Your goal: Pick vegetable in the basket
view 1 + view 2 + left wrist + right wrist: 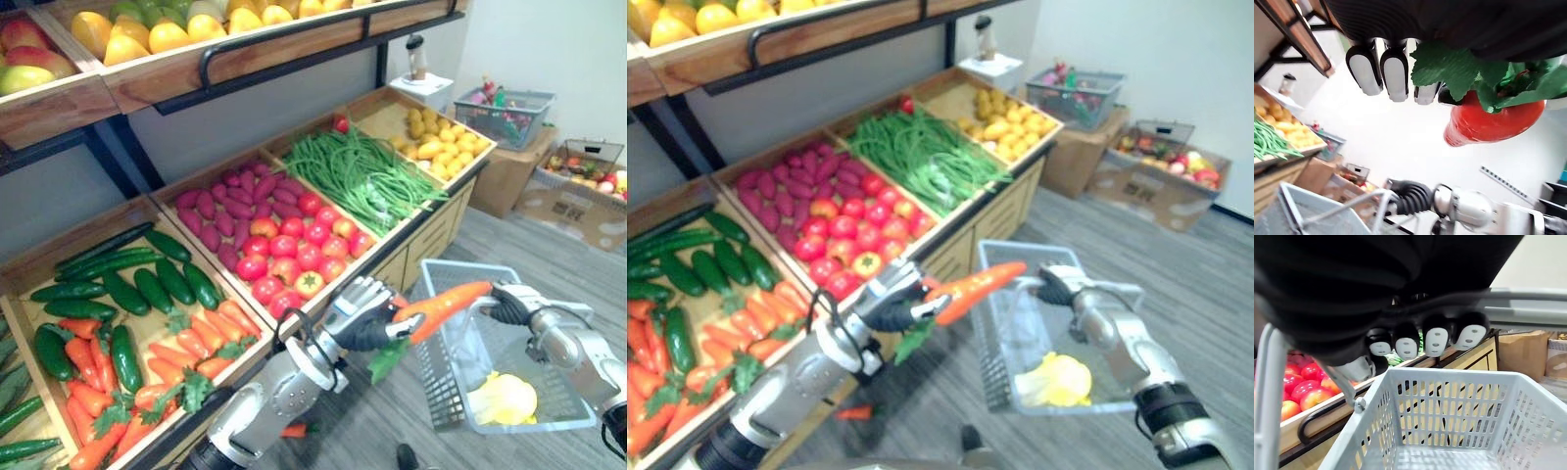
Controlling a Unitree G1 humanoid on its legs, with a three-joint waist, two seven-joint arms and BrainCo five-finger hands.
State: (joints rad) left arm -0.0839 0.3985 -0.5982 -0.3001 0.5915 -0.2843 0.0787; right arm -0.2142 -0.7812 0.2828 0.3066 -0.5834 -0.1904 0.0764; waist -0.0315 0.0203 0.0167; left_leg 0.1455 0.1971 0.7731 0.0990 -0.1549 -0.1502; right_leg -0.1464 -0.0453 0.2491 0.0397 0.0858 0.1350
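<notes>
My left hand [361, 315] is shut on an orange carrot [443, 305] with green leaves [388, 358], holding it out over the near rim of the grey plastic basket [443, 367]. In the left wrist view the carrot [1492, 123] and its leaves sit under the curled fingers [1395, 73]. My right hand [511, 305] is shut on the basket's handle [1518, 306] and carries the basket above the floor. A yellow vegetable [507, 399] lies inside the basket.
The wooden stand [411, 235] holds carrots [201, 343], cucumbers [147, 279], tomatoes [294, 255], purple potatoes [230, 201], green beans [358, 171] and yellow potatoes [446, 142]. A second basket [505, 110] and boxes of produce [578, 186] stand at the back right. One carrot [297, 429] lies on the floor.
</notes>
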